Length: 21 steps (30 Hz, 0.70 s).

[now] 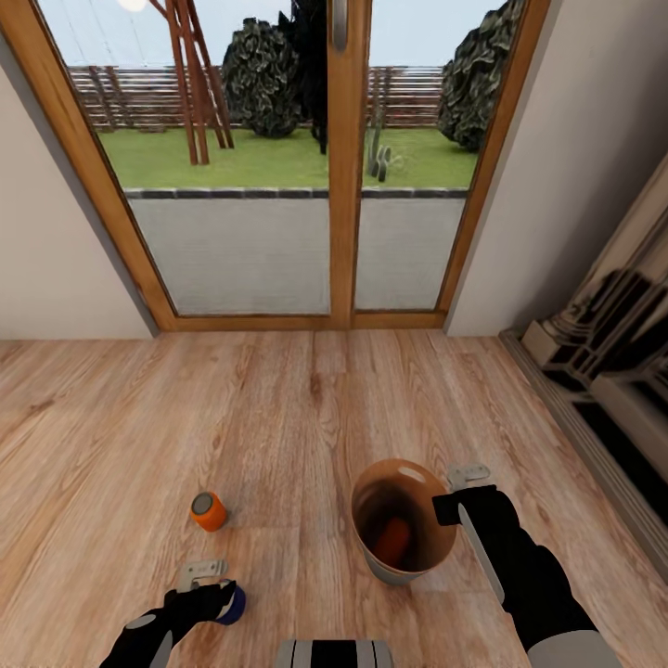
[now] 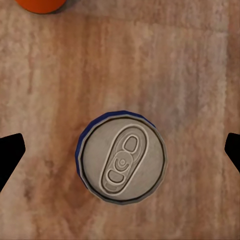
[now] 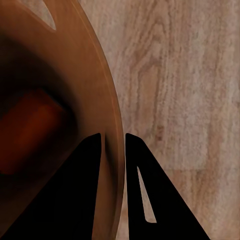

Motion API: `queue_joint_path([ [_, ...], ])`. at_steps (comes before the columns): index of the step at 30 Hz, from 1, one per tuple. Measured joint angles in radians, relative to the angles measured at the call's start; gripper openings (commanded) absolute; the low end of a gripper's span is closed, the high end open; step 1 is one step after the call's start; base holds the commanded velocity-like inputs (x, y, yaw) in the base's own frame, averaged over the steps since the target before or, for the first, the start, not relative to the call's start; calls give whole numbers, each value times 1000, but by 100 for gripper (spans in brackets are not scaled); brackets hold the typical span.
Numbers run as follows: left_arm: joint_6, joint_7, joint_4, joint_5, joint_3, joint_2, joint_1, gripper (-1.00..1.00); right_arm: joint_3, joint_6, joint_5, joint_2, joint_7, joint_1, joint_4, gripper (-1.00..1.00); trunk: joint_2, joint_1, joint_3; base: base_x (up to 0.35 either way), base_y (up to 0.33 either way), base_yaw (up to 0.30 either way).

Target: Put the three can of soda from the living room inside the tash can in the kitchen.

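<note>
Left wrist view: wide pincer (image 2: 120,150) straddles blue can's (image 2: 121,156) round silvery top; right pincer (image 3: 113,142) clamps smooth tan bin rim (image 3: 116,120).

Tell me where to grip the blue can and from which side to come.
Grip the blue can across its round side wall, coming straight down from above. It stands upright on the floor, lid up, and the left gripper hangs open over it with a finger on either side, so lowering and closing should probably do. The orange can stands well apart from it.
</note>
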Motion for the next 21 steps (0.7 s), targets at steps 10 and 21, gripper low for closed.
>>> queue_joint_path([
  [10, 0, 0, -2, 2, -1, 0, 0, 100, 1, 0, 0, 0, 0, 0, 0, -100, 0, 0, -1, 0, 0, 0],
  [21, 0, 0, -2, 2, -1, 0, 0, 100, 1, 0, 0, 0, 0, 0, 0, -100, 0, 0, -1, -16, 0, 0],
])
